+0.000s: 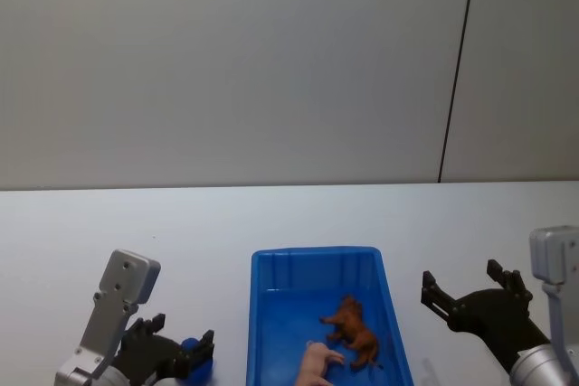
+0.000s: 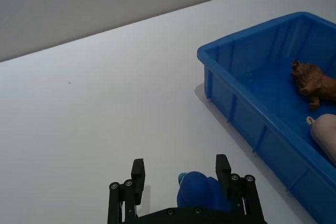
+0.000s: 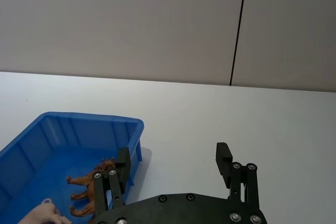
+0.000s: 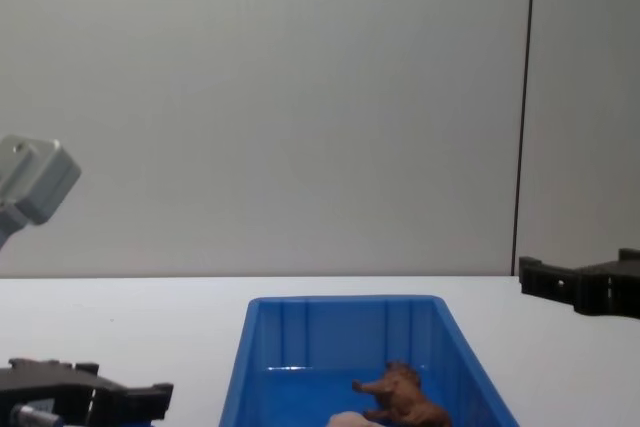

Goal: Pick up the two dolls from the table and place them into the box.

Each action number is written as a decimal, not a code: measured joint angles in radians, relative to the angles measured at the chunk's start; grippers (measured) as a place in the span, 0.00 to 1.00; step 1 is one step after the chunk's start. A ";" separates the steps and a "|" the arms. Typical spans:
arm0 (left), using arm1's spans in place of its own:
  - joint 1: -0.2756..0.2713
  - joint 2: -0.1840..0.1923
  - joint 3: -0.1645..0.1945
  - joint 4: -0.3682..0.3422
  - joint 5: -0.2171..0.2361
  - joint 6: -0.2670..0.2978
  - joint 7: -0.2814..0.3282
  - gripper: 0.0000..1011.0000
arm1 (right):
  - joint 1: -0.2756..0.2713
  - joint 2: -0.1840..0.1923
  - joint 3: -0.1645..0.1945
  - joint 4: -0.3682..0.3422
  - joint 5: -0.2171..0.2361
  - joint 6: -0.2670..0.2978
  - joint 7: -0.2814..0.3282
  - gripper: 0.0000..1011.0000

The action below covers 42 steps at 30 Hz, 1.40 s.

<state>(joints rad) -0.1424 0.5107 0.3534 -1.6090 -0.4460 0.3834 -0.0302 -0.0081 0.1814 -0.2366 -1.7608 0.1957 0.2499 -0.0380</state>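
Lion doll (image 1: 352,329) lies on its side, head toward far wall.

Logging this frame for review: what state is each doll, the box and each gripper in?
Brown lion doll: lying inside the box.
Pale pink doll: lying inside the box, beside the lion.
Blue doll: between the left gripper's fingers.
Box: open-topped, on the table.
Left gripper: around the blue doll.
Right gripper: open, empty.

Plain grey-white wall (image 1: 235,61) behind the work area. Thin dark vertical seam (image 1: 457,65) right of centre, dividing the wall into panels. Even, diffuse light; no strong shadows on the wall.
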 joint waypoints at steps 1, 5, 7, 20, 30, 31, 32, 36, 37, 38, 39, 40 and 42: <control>-0.002 -0.001 -0.001 0.007 -0.002 0.005 -0.006 0.85 | 0.000 0.000 0.000 0.000 0.000 0.000 0.000 0.99; -0.005 -0.003 -0.001 0.021 -0.004 0.013 -0.020 0.72 | 0.000 0.000 0.000 0.000 0.000 0.000 0.000 0.99; -0.007 -0.005 -0.002 0.029 -0.005 0.017 -0.027 0.66 | 0.000 0.000 0.000 0.000 0.000 0.000 0.000 0.99; -0.011 -0.016 0.000 0.046 -0.013 0.019 -0.048 0.33 | 0.000 0.000 0.000 0.000 0.000 0.000 0.000 0.99; -0.009 -0.015 -0.008 0.003 -0.013 -0.014 -0.047 0.26 | 0.000 0.000 0.000 0.000 0.000 0.000 0.000 0.99; -0.009 -0.014 -0.009 -0.001 -0.012 -0.017 -0.047 0.25 | 0.000 0.000 0.000 0.000 0.000 0.000 0.000 0.99; -0.010 -0.014 -0.010 -0.007 -0.010 -0.021 -0.047 0.25 | 0.000 0.000 0.000 -0.001 0.000 0.000 0.000 0.99; -0.016 -0.013 -0.014 -0.031 0.003 -0.043 -0.050 0.23 | 0.000 0.000 0.000 0.000 0.000 0.000 0.000 0.99; -0.018 -0.013 -0.015 -0.035 0.006 -0.047 -0.053 0.22 | 0.000 0.000 0.000 0.000 0.000 0.000 0.000 0.99; -0.021 -0.013 -0.015 -0.039 0.009 -0.051 -0.056 0.21 | 0.000 0.000 0.000 -0.001 0.000 0.000 0.000 0.99; -0.026 -0.015 -0.016 -0.045 0.016 -0.059 -0.064 0.21 | 0.000 0.000 0.000 -0.001 0.000 0.000 0.000 0.99; -0.026 -0.015 -0.016 -0.045 0.016 -0.059 -0.064 0.21 | 0.000 0.000 0.000 -0.001 0.000 0.000 0.000 0.99; -0.037 -0.020 -0.016 -0.054 0.028 -0.073 -0.082 0.19 | 0.000 0.000 0.000 -0.001 0.000 0.000 0.000 0.99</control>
<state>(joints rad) -0.1794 0.4903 0.3370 -1.6625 -0.4184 0.3100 -0.1121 -0.0083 0.1814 -0.2366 -1.7613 0.1957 0.2499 -0.0379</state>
